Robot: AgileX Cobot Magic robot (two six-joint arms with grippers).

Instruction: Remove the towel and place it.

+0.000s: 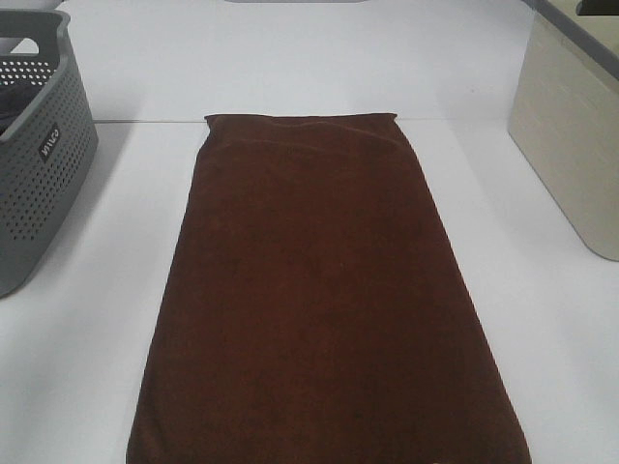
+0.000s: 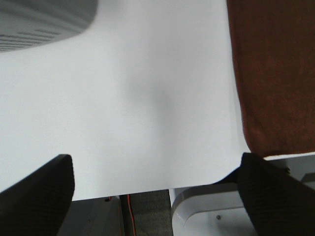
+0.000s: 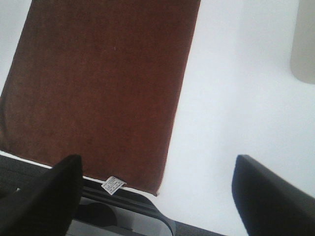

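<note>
The towel (image 1: 324, 300) lies flat along the white table (image 1: 542, 319). My left gripper (image 2: 157, 196) and right gripper (image 3: 157, 196) both gape wide, holding nothing.

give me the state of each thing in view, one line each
towel: spread flat on the white table, not gripped, white tag at a near corner hanging past the table edge
grey basket: upright on the left, contents unclear
beige bin: upright on the right
left gripper: open, over bare table beside the towel
right gripper: open, above the towel's near corner
</note>
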